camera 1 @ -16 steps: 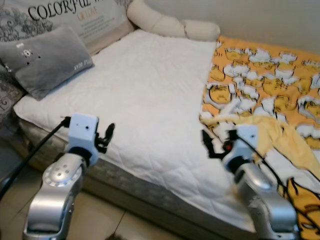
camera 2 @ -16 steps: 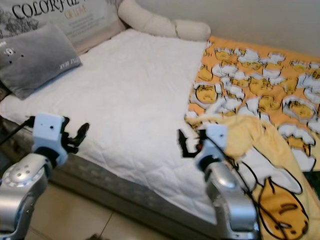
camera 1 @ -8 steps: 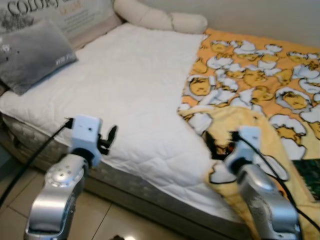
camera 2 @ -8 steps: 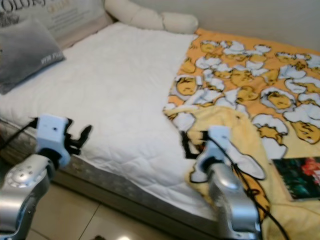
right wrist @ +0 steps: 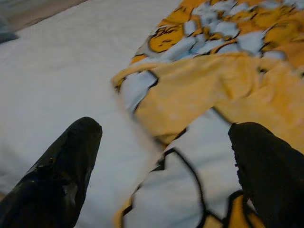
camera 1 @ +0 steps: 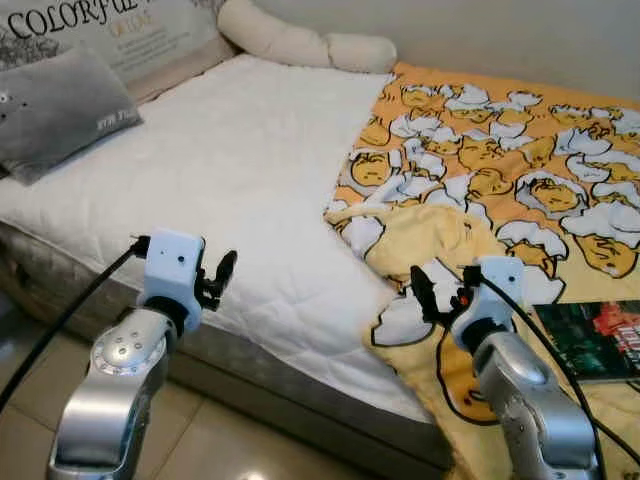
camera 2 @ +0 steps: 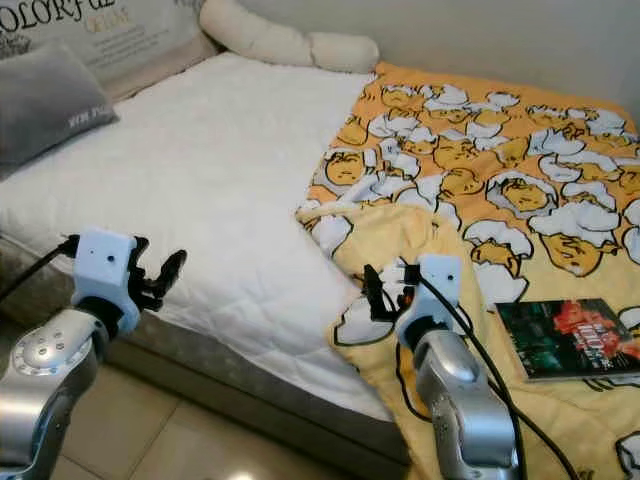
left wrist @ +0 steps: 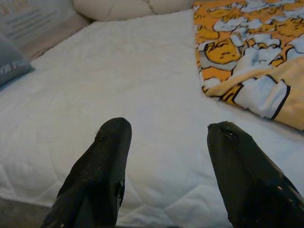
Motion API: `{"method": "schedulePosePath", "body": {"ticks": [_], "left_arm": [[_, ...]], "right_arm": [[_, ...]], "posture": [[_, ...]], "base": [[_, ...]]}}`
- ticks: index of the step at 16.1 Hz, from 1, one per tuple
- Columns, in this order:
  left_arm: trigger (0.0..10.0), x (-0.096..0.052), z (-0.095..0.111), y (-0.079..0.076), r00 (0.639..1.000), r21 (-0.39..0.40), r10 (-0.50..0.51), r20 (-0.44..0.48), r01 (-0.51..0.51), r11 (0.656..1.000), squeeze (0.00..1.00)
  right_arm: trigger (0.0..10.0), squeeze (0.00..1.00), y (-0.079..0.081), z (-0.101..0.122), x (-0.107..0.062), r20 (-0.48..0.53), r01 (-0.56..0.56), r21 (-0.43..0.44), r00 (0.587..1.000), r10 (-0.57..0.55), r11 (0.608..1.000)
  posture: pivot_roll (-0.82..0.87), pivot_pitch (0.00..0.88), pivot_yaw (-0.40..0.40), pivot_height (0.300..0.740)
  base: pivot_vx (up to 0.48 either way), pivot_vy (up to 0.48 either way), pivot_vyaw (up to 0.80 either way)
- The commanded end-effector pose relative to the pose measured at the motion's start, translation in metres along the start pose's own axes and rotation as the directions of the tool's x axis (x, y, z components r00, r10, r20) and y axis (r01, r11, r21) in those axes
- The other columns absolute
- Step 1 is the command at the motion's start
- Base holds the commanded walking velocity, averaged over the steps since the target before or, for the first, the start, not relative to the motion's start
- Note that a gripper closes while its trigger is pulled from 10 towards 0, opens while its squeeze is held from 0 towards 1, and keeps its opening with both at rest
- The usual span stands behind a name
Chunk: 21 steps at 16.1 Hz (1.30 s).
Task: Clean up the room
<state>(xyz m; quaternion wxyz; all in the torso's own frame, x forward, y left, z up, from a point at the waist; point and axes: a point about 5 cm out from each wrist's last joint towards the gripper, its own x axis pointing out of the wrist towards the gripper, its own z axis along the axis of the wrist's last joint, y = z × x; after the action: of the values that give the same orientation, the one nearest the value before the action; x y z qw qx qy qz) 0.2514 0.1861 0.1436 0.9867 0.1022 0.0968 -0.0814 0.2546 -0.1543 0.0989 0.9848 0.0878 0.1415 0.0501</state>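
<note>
Roughly half the bed [camera 1: 240, 170] lies bare: white quilted mattress cover, with the yellow cartoon-print blanket [camera 1: 500, 170] pushed over to the robot's right and spilling off the near edge. Its free corner is folded back on itself in a loose hump, plain yellow underside showing.

Right claw [camera 1: 441, 291] hovers just over that folded edge, fingers spread, nothing held. Right wrist view confirms it: both black fingers [right wrist: 61, 175] wide apart, the blanket's white-and-yellow hem lying between and just beyond them. Left claw [camera 1: 217, 276] hangs over the near edge of the bare mattress, also spread and empty, well apart from the blanket.

Handling, as a judgement: soft fleece-like cloth, light, limp, no stiffness to rely on. It will sag and drag rather than lift as a sheet, and a thin pinch may slip. Best hold looks to be the doubled hem at the folded corner, where two layers give the fingers some bulk.

Other items: a book [camera 2: 565, 338] with a dark cover rests on the blanket to the right of the right arm, so pulling the cloth would likely carry or tip it. Grey pillow [camera 1: 55, 110], printed cushion [camera 1: 120, 35] and cream bolster [camera 1: 300, 42] sit at the head end.
</note>
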Motion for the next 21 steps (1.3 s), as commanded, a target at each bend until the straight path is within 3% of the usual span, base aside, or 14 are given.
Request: {"method": "schedulePosePath", "body": {"ticks": [1,9,13,21], "left_arm": [[10.0,0.0006,0.0025,0.0008,1.000,0.003,-0.001,0.007,0.001,1.000,0.21],[10.0,0.0037,0.0028,-0.0015,1.000,0.010,-0.016,0.010,0.016,1.000,0.21],[10.0,0.0030,0.0016,-0.0010,1.000,0.004,-0.010,0.010,0.010,1.000,0.21],[10.0,0.0052,0.0019,-0.0032,1.000,-0.002,-0.016,0.009,0.016,1.000,0.21]], "right_arm": [[10.0,0.00,0.0024,0.0063,0.0014,0.020,-0.008,-0.007,1.000,0.008,1.000],[10.0,0.00,0.0095,0.0023,0.0021,-0.007,-0.065,-0.003,0.998,0.065,0.998],[10.0,0.00,0.0106,-0.0001,0.0012,-0.015,-0.084,-0.055,0.996,0.083,0.995],[10.0,0.00,0.0110,0.0025,0.0016,-0.020,-0.109,-0.072,0.994,0.108,0.991]], "posture": [[-0.10,0.000,-0.018,0.740],[-0.09,0.000,-0.022,0.740],[-0.10,0.000,-0.019,0.740],[-0.11,0.000,-0.025,0.740]], "base": [[0.000,-0.330,0.00],[0.000,-0.328,0.00],[0.000,-0.329,0.00],[0.000,-0.326,0.73]]}}
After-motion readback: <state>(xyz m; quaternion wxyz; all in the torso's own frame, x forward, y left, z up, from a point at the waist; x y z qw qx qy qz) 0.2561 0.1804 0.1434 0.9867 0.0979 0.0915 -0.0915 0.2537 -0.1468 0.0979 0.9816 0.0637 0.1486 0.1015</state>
